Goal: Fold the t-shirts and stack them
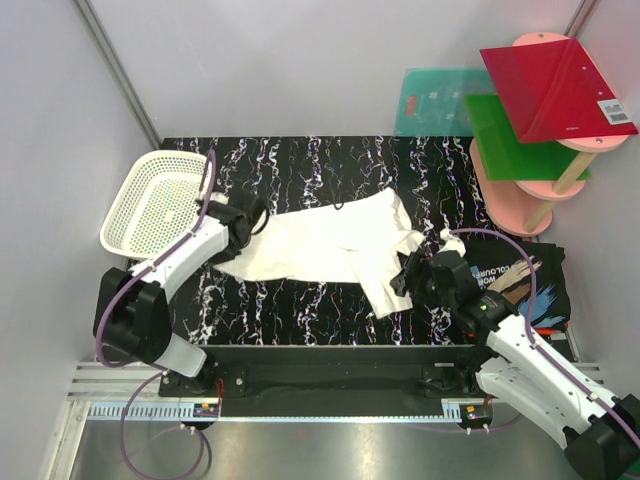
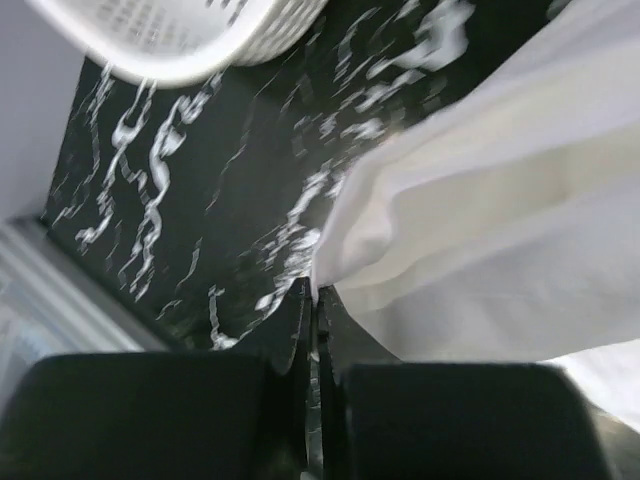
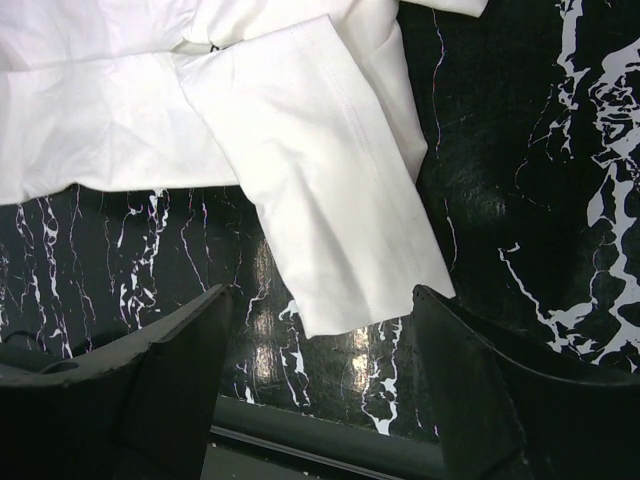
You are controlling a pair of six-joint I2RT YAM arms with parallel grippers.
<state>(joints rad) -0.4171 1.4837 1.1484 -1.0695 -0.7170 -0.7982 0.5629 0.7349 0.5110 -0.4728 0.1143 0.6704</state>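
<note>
A white t-shirt (image 1: 330, 245) lies spread on the black marbled table (image 1: 300, 160), plain side up with no print showing. My left gripper (image 1: 243, 222) is shut on its left edge; in the left wrist view the closed fingertips (image 2: 315, 297) pinch a fold of the white cloth (image 2: 480, 220). My right gripper (image 1: 405, 275) is open just above the shirt's near right sleeve (image 3: 330, 220), which lies flat between the spread fingers (image 3: 190, 330). A black t-shirt with colourful print (image 1: 525, 280) lies at the right, partly under my right arm. No red-orange t-shirt is in view.
A white mesh basket (image 1: 150, 200) stands at the table's left edge, close to my left arm, and its rim shows in the left wrist view (image 2: 190, 40). Red, green and teal boards on a pink stand (image 1: 530, 120) sit at the back right.
</note>
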